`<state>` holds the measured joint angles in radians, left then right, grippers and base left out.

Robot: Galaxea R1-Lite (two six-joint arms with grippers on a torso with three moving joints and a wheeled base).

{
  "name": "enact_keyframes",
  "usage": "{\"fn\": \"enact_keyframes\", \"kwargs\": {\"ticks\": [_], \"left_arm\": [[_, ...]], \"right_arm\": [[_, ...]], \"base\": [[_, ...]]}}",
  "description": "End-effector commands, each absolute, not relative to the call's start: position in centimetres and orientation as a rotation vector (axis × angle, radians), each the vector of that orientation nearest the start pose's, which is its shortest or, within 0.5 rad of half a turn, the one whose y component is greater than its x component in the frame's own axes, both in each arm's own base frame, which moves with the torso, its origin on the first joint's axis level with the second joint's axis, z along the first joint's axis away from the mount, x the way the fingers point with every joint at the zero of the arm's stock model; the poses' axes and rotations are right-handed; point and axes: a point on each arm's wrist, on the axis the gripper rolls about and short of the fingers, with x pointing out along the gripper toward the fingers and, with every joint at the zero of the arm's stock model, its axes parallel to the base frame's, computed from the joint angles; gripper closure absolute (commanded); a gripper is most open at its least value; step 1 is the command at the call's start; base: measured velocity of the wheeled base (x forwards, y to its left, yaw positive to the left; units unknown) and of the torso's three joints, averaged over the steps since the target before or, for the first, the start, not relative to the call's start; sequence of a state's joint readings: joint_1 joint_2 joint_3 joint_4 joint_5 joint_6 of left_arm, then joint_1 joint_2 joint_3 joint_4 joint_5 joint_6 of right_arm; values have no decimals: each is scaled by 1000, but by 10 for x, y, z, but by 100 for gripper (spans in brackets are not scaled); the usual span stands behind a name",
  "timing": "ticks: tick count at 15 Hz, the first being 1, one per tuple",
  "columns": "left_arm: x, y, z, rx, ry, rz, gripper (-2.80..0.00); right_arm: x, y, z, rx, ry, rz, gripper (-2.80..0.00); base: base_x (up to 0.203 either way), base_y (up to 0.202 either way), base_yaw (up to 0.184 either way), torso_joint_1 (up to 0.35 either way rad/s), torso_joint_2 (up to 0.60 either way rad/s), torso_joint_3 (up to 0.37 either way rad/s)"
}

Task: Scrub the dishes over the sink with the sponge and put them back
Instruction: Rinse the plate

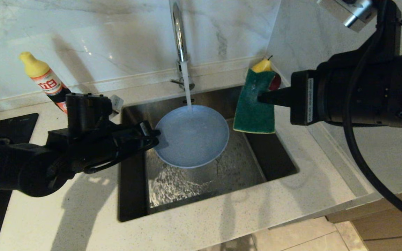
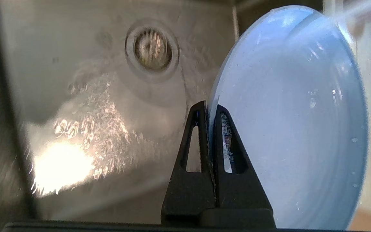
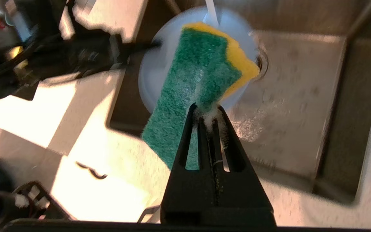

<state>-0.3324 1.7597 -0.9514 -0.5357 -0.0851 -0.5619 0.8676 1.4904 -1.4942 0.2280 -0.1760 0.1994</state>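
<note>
Rinsing appears to be the step in hand — the wide shallow grey-blue plate hangs over the square stainless steel sink, under the stream from the tall chrome gooseneck tap. The left hand is clenched on the plate's rim at about nine o'clock, as the head view shows it. The right hand is clenched on the soft rectangular sponge with its dark green scouring face showing, held in the air at about two o'clock from the plate, apart from it.

Judging by this, sponge and plate have not met here; scrubbing this plate and returning it to the pale speckled surface remain, and the two bowls are out of sight.

The sponge's long axis runs twelve to six. The plate tips slightly, its hollow facing up toward the tap.
</note>
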Motion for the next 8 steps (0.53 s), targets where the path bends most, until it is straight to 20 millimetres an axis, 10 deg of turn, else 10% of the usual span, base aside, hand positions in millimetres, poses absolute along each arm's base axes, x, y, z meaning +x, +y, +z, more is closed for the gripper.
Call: {"fn": "enact_keyframes", "kwargs": {"ticks": [1,8], "left_arm": [[346,-119,171,-524,384,-321,0],[376,-125,155,-544,257,-358,0]], "right_arm": [[161,174,347,87,284,662,0],[160,172,323,89,341,663,0]], "base": [[0,0,0,0,0,0],[0,0,0,0,0,0]]}}
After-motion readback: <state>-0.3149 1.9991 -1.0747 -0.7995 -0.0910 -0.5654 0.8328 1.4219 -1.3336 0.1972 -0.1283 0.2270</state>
